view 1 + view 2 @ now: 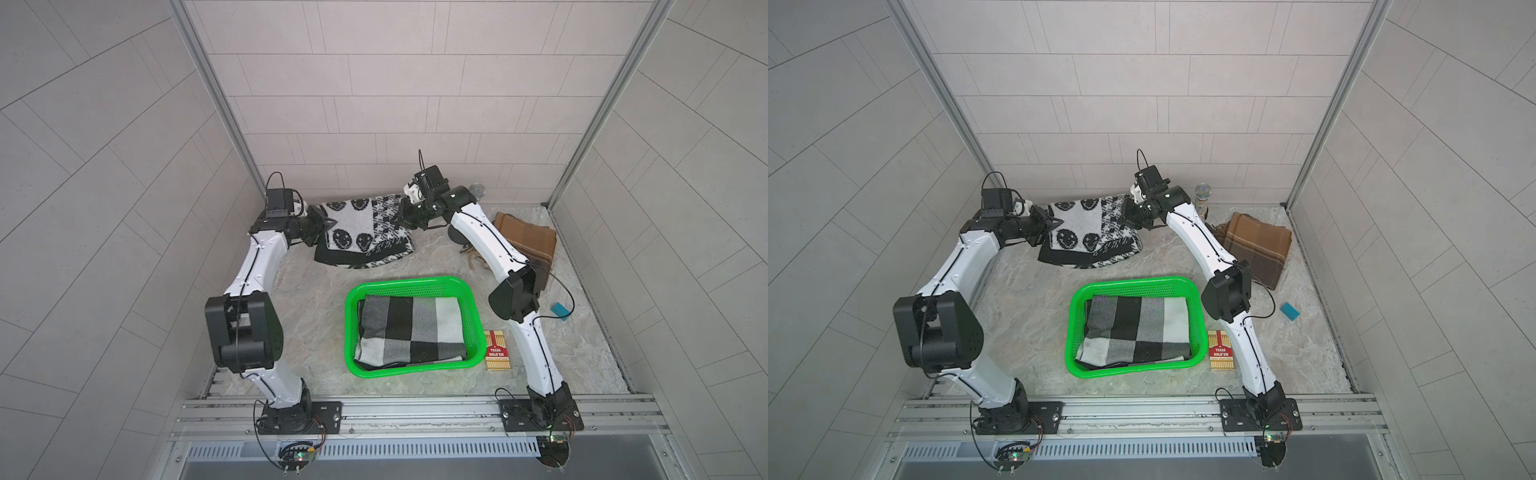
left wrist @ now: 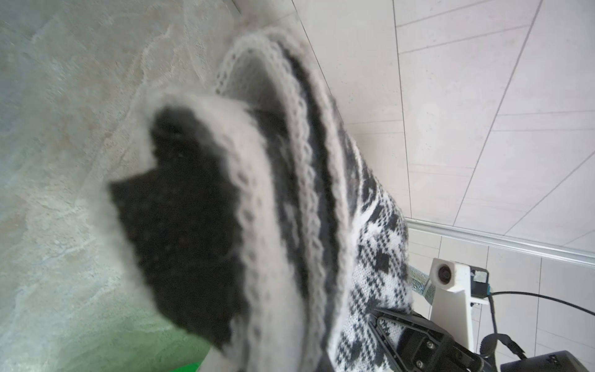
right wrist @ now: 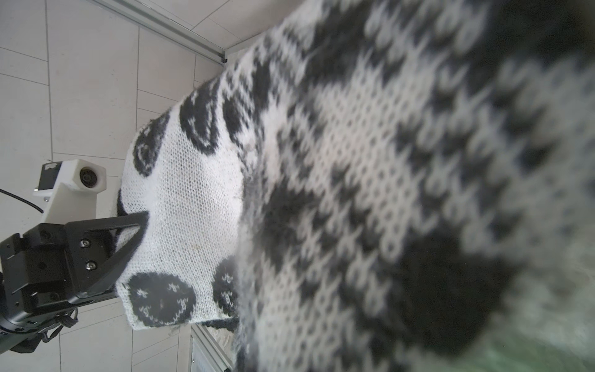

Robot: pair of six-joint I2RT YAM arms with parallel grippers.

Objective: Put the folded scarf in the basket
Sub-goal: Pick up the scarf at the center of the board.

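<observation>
A black-and-white knit scarf (image 1: 361, 232) (image 1: 1084, 232) with smiley faces is stretched between both grippers at the back of the table, and its lower folds sag towards the tabletop. My left gripper (image 1: 328, 224) (image 1: 1052, 222) is shut on its left edge. My right gripper (image 1: 405, 212) (image 1: 1125, 212) is shut on its right edge. In both wrist views the scarf (image 2: 289, 225) (image 3: 354, 193) covers each gripper's own jaws. The green basket (image 1: 415, 282) (image 1: 1133, 282) sits in the middle front, apart from both grippers. A folded grey, black and white checked scarf (image 1: 411, 328) lies in it.
A folded brown plaid cloth (image 1: 528, 237) lies at the back right, partly under the right arm. A red card box (image 1: 495, 350) sits just right of the basket. A small blue block (image 1: 561, 311) lies further right. A glittery tube (image 1: 1202, 195) stands by the back wall.
</observation>
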